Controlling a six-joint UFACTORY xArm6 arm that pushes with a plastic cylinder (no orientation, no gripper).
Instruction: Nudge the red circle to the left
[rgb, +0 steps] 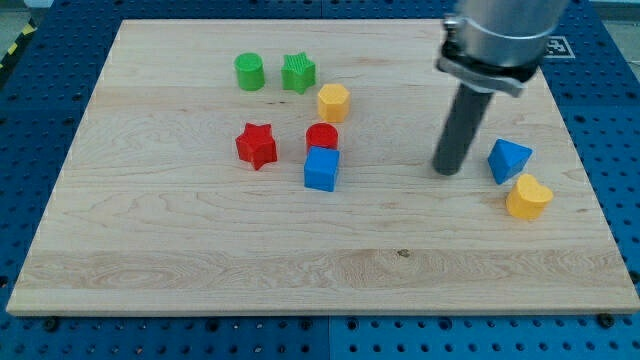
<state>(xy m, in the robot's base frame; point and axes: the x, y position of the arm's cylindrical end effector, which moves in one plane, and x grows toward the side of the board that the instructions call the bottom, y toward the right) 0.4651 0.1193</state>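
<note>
A pale wooden worktop (200, 260) rests on a blue pegboard, seen from above and in front. One robot arm comes down from the view's top right and ends in a straight dark rod. There is no pincer on this arm, so nothing opens, closes or holds; my tip (447, 170) simply rests on bare wood.

The red circle (322, 137), the block to be nudged, lies well to the view's left of my tip and slightly higher in the view. A blue cube (322, 169) touches its lower edge, and a yellow hexagon block (333, 102) sits just above it. Farther left of my tip is a red star (256, 145). Up and to the far left are a green star (298, 73) and a green cylinder (250, 72), side by side. Just to the right of my tip is a blue triangular block (508, 160), with a yellow heart-shaped block (528, 198) below it.

Judging by this layout, the nudge has not begun: my tip is apart from the red circle, with open wood between them. It is on the correct side for a leftward push, so what remains is the approach and the push itself.

The arm's upper body is cut off by the frame. The blue cube hides the circle's lower edge, so whether they truly touch is hard to tell.
</note>
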